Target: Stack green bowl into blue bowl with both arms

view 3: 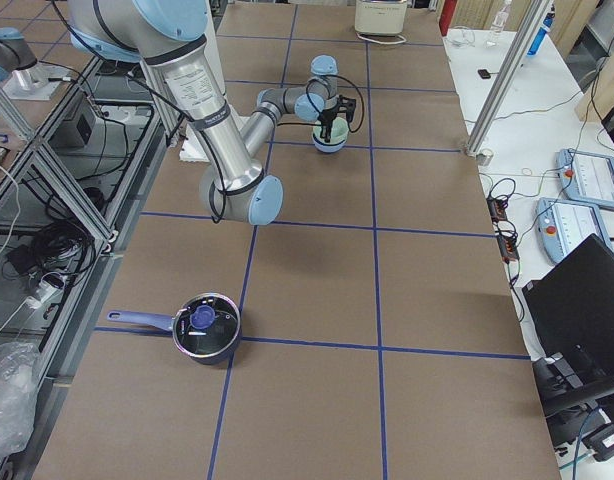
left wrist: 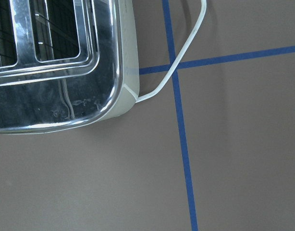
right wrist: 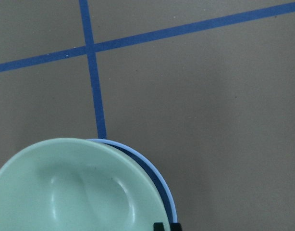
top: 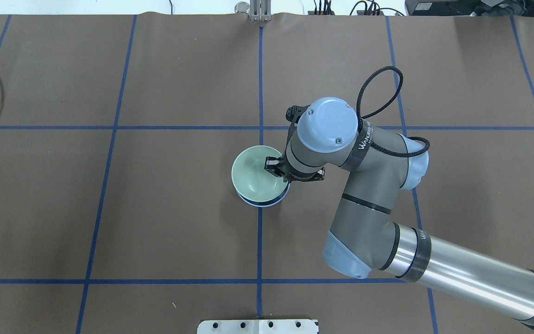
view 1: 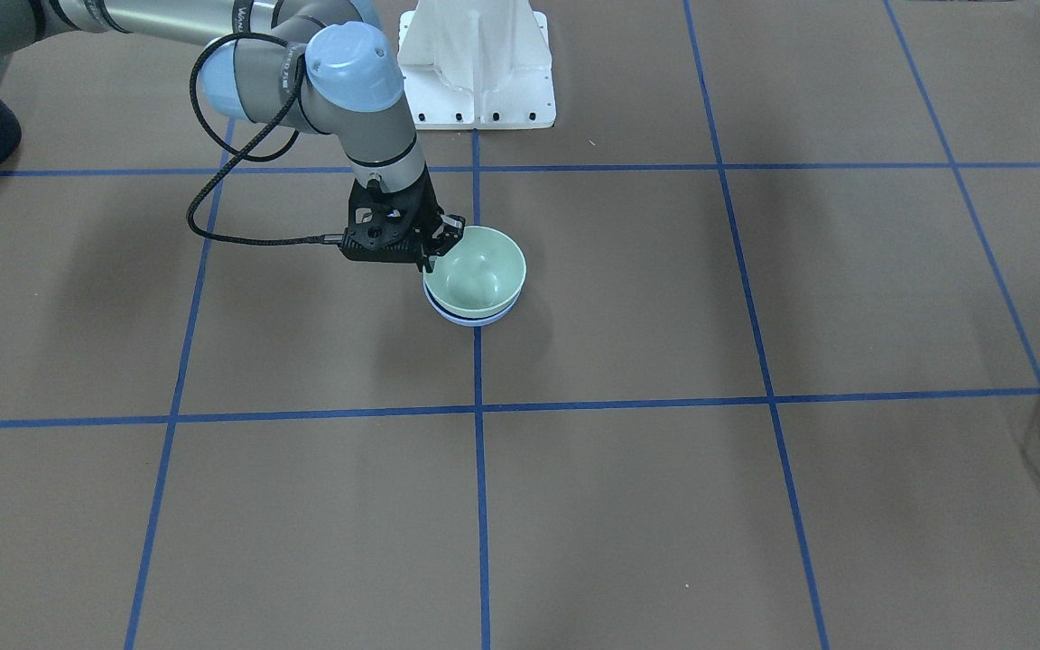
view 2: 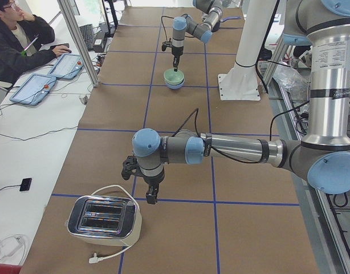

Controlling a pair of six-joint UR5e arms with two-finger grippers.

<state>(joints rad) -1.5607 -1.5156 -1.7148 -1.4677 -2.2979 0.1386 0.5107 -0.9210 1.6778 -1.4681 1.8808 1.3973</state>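
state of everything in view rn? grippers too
green bowl, nested in the blue bowl, off-centre, rim gripped
blue bowl, upright, holding the green bowl
right gripper, shut on the green bowl's rim
left gripper, hovering by the toaster; open or shut unclear
toaster, upright, cord loose beside it
pot, lid on

blue bowl (view 1: 475, 319) mostly buried under the green bowl (view 1: 477, 266), only a rim sliver showing, right gripper (view 1: 441, 250) tips barely peek into its wrist view's bottom edge so the grip's anyone's guess, can't tell if left gripper (view 2: 151, 198) is open or shut, toaster (left wrist: 56, 62) chopped off by the left wrist view's edges
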